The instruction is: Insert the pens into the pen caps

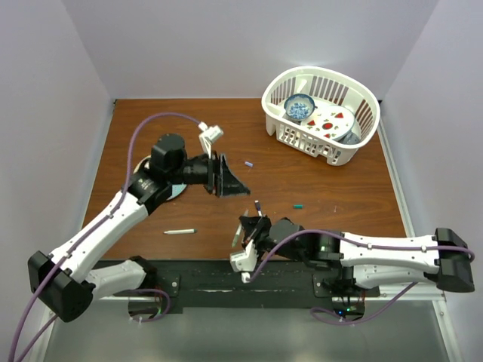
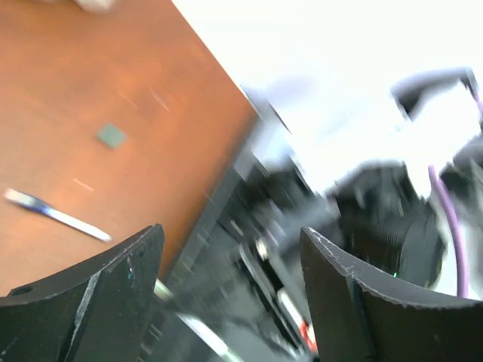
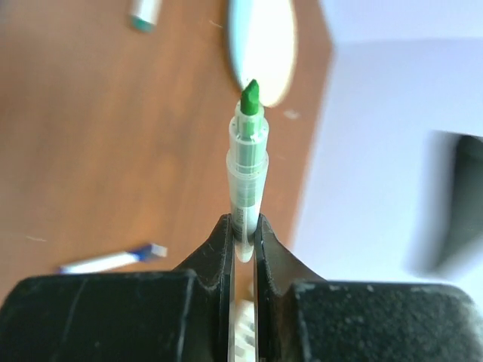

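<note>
The right gripper [image 3: 243, 226] is pinching a green-tipped pen [image 3: 247, 162] at frame centre. The left gripper [image 2: 230, 249] is gaping wide, holding nothing. A teal cap [image 1: 298, 204] is lying right of centre, a white pen [image 1: 179, 231] lower left.

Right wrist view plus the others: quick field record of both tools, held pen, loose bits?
right tool: shut on green-tipped pen, uncapped
left tool: open, empty
loose pen: flat on table, left of centre
teal cap: on table, apart from both tools
basket: far right corner, dishes inside
</note>
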Motion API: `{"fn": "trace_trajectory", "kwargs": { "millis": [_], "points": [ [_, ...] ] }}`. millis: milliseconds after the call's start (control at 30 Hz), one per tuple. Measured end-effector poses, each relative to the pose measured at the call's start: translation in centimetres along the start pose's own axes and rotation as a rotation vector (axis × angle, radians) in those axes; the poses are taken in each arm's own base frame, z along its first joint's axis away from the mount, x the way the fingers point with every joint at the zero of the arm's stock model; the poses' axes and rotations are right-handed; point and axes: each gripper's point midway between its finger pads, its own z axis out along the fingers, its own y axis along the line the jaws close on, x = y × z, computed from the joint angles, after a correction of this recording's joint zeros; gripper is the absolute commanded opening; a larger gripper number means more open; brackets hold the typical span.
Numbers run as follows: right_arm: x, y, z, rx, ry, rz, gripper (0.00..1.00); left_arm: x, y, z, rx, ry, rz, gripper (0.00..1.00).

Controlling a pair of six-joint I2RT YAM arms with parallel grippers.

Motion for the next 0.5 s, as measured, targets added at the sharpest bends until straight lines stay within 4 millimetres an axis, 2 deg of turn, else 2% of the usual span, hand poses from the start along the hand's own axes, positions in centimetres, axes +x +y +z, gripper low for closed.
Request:
{"fn": "trace_trajectory", "kwargs": {
  "millis": [100,167,233,300,400,500],
  "points": [
    [-0.5,2.8,-0.1,-0.036,-0.065,0.110,0.00,-4.0,1.6,-0.7,-0.140,-0.147,0.046,0.75],
    [-1.1,3.6,-0.8,-0.015,-0.131,0.230,0.00,-6.2,3.5,-1.6,-0.257,-0.241,0.048,0.74],
    [-2.0,3.2,-1.7,0.043,-0.209,0.382,0.00,-7.8,5.9,-2.7,-0.376,-0.318,0.034,0.73],
    [-2.8,2.2,-2.4,0.092,-0.262,0.541,0.00,-8.6,8.0,-3.5,-0.465,-0.359,0.015,0.72],
    [-3.9,0.9,-2.4,0.098,-0.285,0.761,0.00,-8.9,10.2,-4.2,-0.546,-0.373,0.000,0.71],
    [-5.3,-0.8,-1.4,0.078,-0.274,0.954,0.00,-8.5,11.1,-4.3,-0.549,-0.362,0.024,0.69]
  ]
}}
